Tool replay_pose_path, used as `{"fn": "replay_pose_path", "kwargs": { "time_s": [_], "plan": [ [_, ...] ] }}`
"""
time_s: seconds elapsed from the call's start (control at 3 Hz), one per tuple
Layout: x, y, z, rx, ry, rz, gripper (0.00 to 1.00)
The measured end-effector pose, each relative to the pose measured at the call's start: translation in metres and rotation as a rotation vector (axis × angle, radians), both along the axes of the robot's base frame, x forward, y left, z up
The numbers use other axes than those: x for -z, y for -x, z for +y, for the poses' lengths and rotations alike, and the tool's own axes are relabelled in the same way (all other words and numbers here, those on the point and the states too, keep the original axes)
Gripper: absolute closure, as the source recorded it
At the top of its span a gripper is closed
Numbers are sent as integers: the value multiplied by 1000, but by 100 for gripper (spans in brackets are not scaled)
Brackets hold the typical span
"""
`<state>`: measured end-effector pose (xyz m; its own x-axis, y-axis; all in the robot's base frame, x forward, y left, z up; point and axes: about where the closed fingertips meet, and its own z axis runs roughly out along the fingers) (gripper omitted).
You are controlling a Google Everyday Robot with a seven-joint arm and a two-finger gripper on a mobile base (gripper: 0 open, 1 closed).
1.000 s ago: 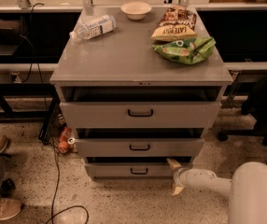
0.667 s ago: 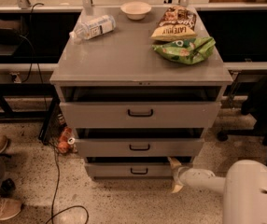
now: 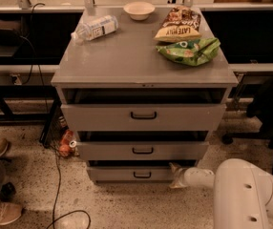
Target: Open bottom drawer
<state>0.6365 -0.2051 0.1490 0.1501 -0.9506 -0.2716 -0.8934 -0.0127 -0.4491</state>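
Claw: the gripper (image 3: pixel 173 176) sits low at the cabinet's (image 3: pixel 127 61) right front corner, against the right end of the bottom drawer (image 3: pixel 112 174). It is still apart, but closing.
Claw versus handle: it is well right of the black loop handle (image 3: pixel 142 174) at the centre of the drawer front, and it is not hooked on the handle.
Just changed: over the last second the claw has hardly shifted at that corner. The white arm (image 3: pixel 246 194) behind it has crept leftward, toward the cabinet.
Drawer since then: I see no shift in the bottom front. It lies where it did a second ago, lowest on the cabinet, with a dark slot above it, under the middle drawer (image 3: pixel 103 150).
Reading: I judge I am settling the arm's pose at the drawer's edge and not yet pulling, so the opening is still ahead.
Next need: I want either a firm purchase on the right edge of the front or a move inward to the handle. After that comes a straight pull away from the cabinet face.
Risk: a pull from the end alone may skew the drawer or let the claw slip off.
Cabinet top: bottle (image 3: pixel 94 27), bowl (image 3: pixel 139 10) and snack bags (image 3: pixel 184 37) rest there, and a hard tug could shake them.
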Motion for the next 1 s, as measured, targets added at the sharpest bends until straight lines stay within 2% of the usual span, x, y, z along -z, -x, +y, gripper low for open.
{"fn": "replay_pose_path", "kwargs": {
  "time_s": [0.33, 0.67, 1.0],
  "plan": [
    [-3, -3, -2, 3, 10, 6, 65],
    [-14, 15, -10, 11, 24, 31, 90],
    [-14, 16, -11, 12, 25, 32, 100]
  ]
}}
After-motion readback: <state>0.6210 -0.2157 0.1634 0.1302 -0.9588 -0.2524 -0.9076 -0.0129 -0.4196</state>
